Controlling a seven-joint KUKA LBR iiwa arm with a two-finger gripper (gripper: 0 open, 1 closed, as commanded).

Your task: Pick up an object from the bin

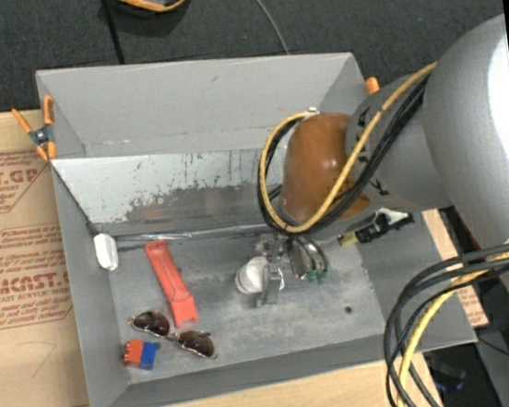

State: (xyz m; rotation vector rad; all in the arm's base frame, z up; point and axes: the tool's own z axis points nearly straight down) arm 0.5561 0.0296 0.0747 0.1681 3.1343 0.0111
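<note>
My gripper (pixel 284 264) hangs low over the middle of the bin floor, under the orange wrist cover. A white rounded object (pixel 250 277) lies right against its left side, touching or nearly touching the metal tip there. A small green piece (pixel 318 276) shows at the gripper's right side; I cannot tell whether it is loose or part of the hand. A red flat bar (pixel 171 281) lies to the left, slanting toward the front.
A pair of brown-lensed sunglasses (pixel 173 334) and a red-and-blue block (pixel 140 354) lie in the front left corner. A small white piece (pixel 105 251) rests against the left wall. The arm and its cables cover the bin's right side.
</note>
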